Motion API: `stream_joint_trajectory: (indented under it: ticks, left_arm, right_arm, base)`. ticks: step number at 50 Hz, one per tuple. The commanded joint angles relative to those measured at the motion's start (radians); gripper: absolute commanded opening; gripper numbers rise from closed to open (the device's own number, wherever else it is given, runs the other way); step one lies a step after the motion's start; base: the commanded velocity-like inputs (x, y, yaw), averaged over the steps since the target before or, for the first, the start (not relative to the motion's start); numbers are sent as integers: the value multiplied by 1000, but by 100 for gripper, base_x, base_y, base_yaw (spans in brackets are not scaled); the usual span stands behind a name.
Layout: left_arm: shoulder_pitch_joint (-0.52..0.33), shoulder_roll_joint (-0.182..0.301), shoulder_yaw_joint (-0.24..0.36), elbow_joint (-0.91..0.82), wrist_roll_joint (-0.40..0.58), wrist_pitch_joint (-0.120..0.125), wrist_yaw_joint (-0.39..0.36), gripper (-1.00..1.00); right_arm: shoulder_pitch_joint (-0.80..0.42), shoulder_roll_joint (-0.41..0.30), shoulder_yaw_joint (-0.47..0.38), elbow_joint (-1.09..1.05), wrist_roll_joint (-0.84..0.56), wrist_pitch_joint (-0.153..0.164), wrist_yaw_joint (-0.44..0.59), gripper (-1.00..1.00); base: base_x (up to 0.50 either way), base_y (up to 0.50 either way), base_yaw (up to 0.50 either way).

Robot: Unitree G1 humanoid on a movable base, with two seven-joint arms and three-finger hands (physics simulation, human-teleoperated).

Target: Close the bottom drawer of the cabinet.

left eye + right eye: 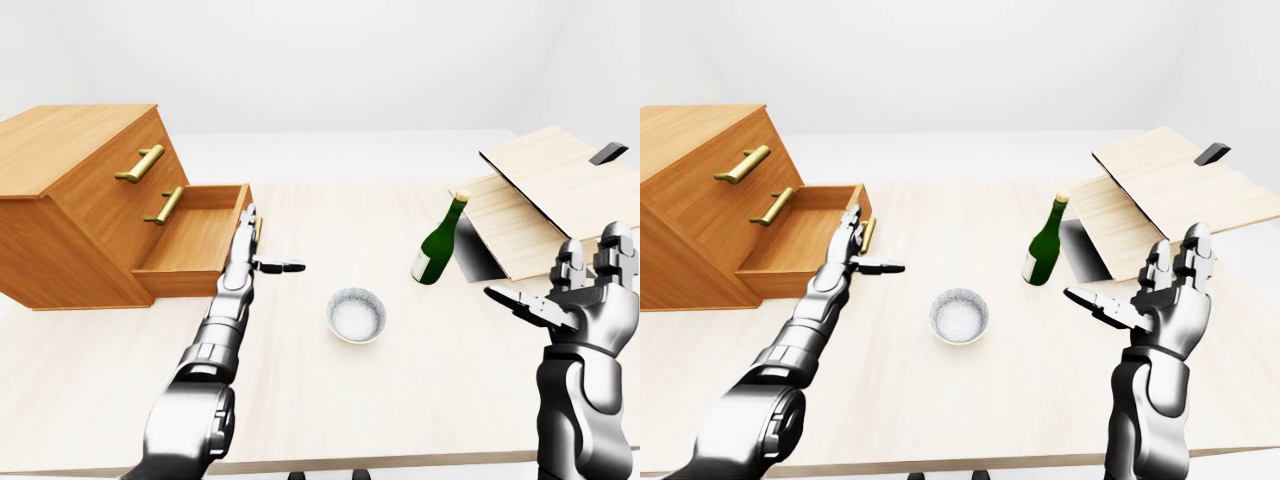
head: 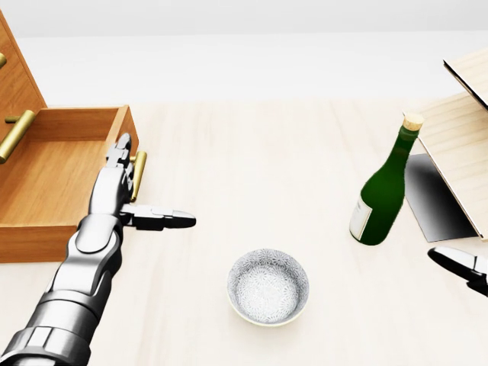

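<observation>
Both arms are glossy chrome-silver metal, built of rounded, segmented shells with dark seams at the joints. The left hand (image 2: 114,194) and right hand (image 1: 1165,290) each carry four blocky, jointed fingers and a thumb, with darker, near-black knuckle gaps.

The scene is being lit brightly and evenly; only faint, soft shadows are being cast on the table (image 2: 252,152). Everything is being rendered sharply, without glare.
</observation>
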Motion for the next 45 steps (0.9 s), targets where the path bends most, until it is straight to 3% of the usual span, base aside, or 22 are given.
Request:
stream_joint_trajectory:
  ticks: [1,36,45]
  left_arm:
    - [-51,-3,13,340,38,0,16,100]
    - [-45,2,42,355,28,0,21,100]
    - [-37,10,53,370,13,0,57,100]
  right_arm:
    - [0,-2,-6,7,10,0,6,100]
    - [0,-4,-6,-1,10,0,2,100]
    - [1,-1,-6,-8,9,0,1,100]
  base:
    - [0,0,0]
    - [0,0,0]
    - [0,0,0]
